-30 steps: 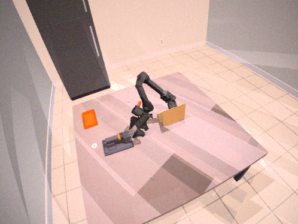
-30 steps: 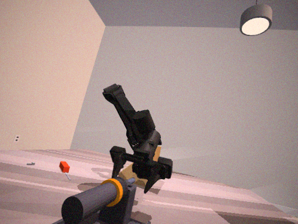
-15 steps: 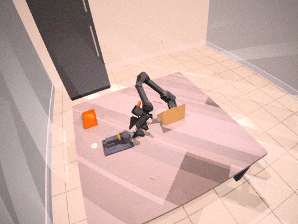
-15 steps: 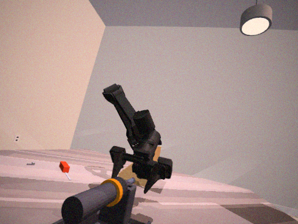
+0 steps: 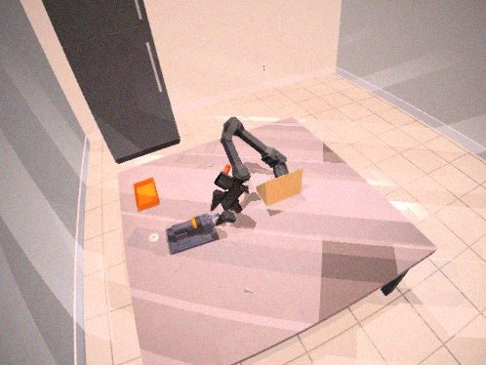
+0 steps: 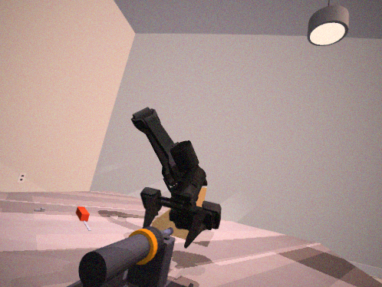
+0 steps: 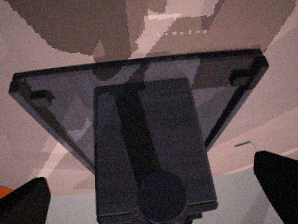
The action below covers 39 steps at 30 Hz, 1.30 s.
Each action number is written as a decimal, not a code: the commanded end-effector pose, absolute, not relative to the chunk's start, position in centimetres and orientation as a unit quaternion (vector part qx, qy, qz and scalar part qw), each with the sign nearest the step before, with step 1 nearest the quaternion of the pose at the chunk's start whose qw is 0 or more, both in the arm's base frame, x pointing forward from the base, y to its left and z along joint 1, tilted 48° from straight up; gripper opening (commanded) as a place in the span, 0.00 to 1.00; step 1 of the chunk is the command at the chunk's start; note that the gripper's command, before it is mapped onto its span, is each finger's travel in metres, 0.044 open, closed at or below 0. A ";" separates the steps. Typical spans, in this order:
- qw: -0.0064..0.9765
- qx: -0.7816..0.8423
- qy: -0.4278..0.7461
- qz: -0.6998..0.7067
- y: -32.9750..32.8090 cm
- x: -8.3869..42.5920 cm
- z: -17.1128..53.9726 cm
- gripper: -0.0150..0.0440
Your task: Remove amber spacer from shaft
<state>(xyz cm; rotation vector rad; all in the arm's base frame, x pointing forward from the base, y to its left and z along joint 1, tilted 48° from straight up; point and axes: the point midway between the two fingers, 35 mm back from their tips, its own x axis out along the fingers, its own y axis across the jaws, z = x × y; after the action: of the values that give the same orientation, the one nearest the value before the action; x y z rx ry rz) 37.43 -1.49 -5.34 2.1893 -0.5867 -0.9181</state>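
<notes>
The dark fixture (image 5: 192,240) stands on the table. In the wrist view its upright block (image 7: 150,125) faces the camera, with the round shaft end (image 7: 161,196) in front. The shaft end (image 6: 168,232) also sticks out past the block in the exterior view. One amber spacer (image 5: 194,223) (image 6: 154,245) rings the dark cylinder (image 6: 115,258), beside a dark collar. Other spacers cannot be made out. My gripper (image 5: 218,214) (image 6: 166,235) (image 7: 153,175) is open and empty, its fingers spread to either side of the shaft end, apart from it.
An orange tray (image 5: 146,194) lies at the table's far left, and a small pale ring (image 5: 156,237) lies left of the fixture. A tan board (image 5: 284,187) stands by the arm's base. A red block (image 5: 226,169) (image 6: 82,213) lies behind the gripper.
</notes>
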 end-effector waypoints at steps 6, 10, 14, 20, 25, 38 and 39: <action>0.343 0.841 -0.223 -0.353 -1.9 38.0 -5.7 1.00; 0.343 0.841 -0.223 -0.353 -2.3 38.4 -5.9 1.00; 0.343 0.841 -0.223 -0.353 -2.6 38.6 -6.1 1.00; 0.342 0.841 -0.226 -0.354 -2.6 38.4 -6.1 0.82; 0.342 0.841 -0.226 -0.354 -2.6 38.4 -6.1 0.60; 0.343 0.841 -0.225 -0.353 -2.6 38.4 -6.1 0.25; 0.343 0.841 -0.224 -0.353 -2.6 38.3 -6.1 0.25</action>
<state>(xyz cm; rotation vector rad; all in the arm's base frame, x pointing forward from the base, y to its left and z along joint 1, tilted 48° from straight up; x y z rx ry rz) 38.42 -2.56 -6.12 2.1887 -0.5844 -0.9200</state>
